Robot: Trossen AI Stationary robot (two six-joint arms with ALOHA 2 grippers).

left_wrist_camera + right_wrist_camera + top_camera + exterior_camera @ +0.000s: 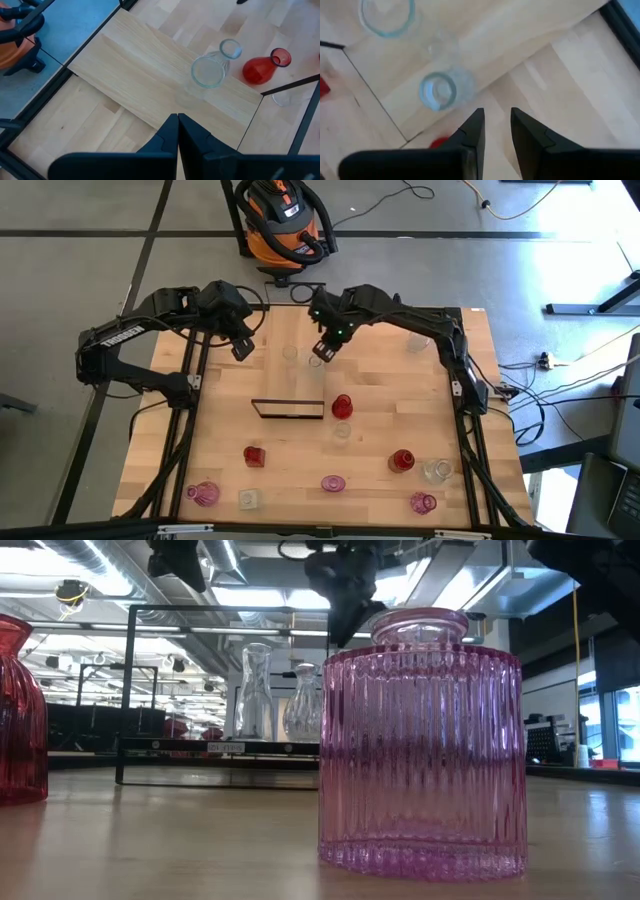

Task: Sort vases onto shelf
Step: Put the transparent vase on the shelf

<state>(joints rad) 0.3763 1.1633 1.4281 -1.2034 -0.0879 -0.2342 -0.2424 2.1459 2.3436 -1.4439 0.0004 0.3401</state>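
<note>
Vases are lying scattered over the table [300,470], and two clear ones are standing on the shelf [285,370], which is running across the far half with its black frame [288,408] facing the near side. At the left, the left gripper [242,346] is hovering over the shelf's left end with its fingers [169,137] clenched together, holding nothing. Near the table's near left corner a pink vase [203,494] is sitting beside a clear vase [248,499], with a red vase [254,455] a little farther in. On the shelf, one clear bottle [290,355] is standing just beside a second clear bottle [316,363]. The right gripper [326,348] is hanging above that second bottle, its fingers [472,132] parted and released; it seems not to be touching the glass, though the angle is poor. A red bottle vase [342,406] is standing just beside the frame's right end. Toward the near right corner, another red vase [402,461] and a ribbed pink jar [422,740] are resting.
</note>
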